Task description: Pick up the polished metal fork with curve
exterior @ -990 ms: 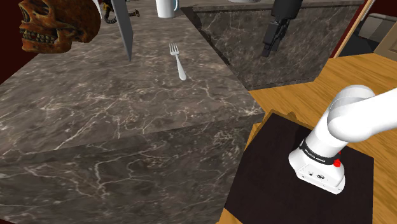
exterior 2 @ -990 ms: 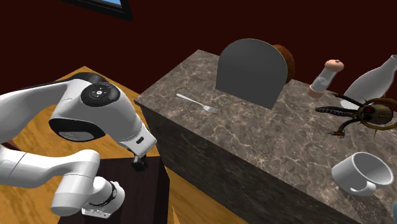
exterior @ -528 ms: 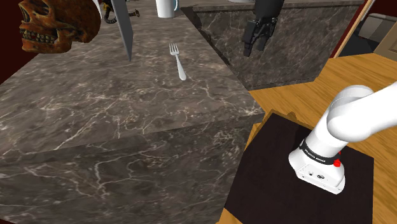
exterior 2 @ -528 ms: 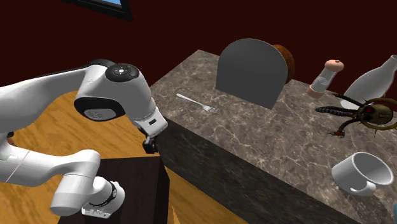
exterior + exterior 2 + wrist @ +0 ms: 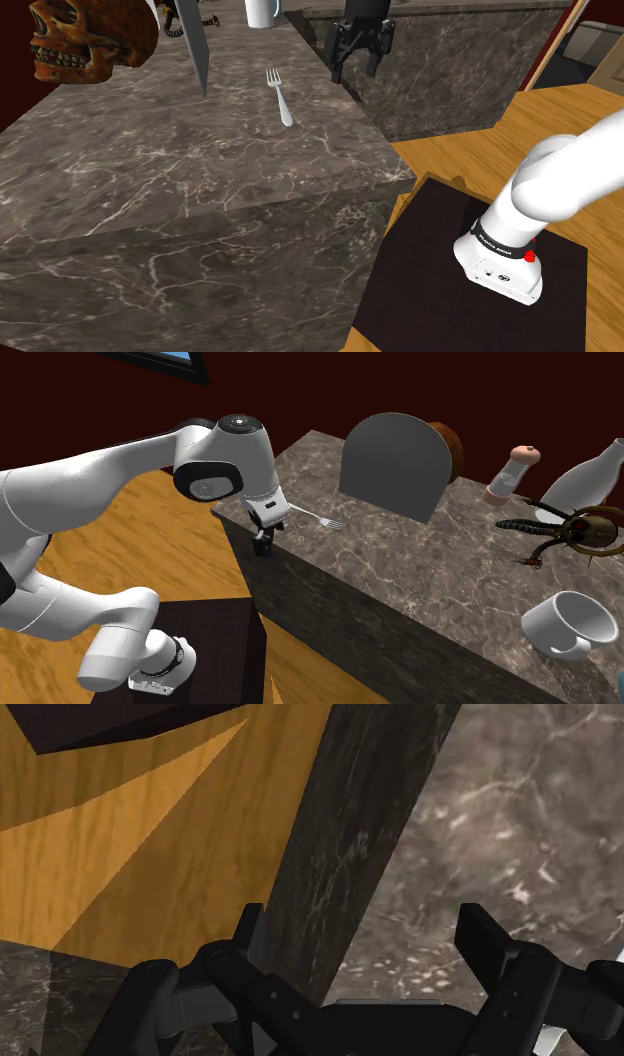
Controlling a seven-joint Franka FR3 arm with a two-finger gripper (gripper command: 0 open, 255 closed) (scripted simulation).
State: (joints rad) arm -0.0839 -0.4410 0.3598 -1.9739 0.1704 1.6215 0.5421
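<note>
The fork [image 5: 278, 96] is slim, silver and gently curved. It lies flat on the dark marble counter [image 5: 150, 160], tines pointing away from the stand. My black gripper [image 5: 357, 66] hangs open over the counter's side edge, to the shoulder view's right of the fork and apart from it, with nothing between its fingers. From the second exterior view, the fork [image 5: 318, 518] shows just past the wrist, and the gripper [image 5: 262, 542] sits at the counter's near corner. Under the spread fingertips [image 5: 250, 929], the wrist view looks down on the counter's edge, with marble on one side and wooden floor on the other.
A brown skull [image 5: 85, 40] and a grey arched slab [image 5: 390, 464] stand on the counter behind the fork. A white mug [image 5: 566, 622], a pale bottle [image 5: 588, 477], a grinder [image 5: 510, 472] and a spider-like ornament [image 5: 570, 532] sit farther along. A second marble block [image 5: 450, 70] rises beyond the gripper.
The arm has swung the gripper up from beside the stand and toward the shoulder view's left, reaching the counter's edge near the fork. The fork has not moved.
</note>
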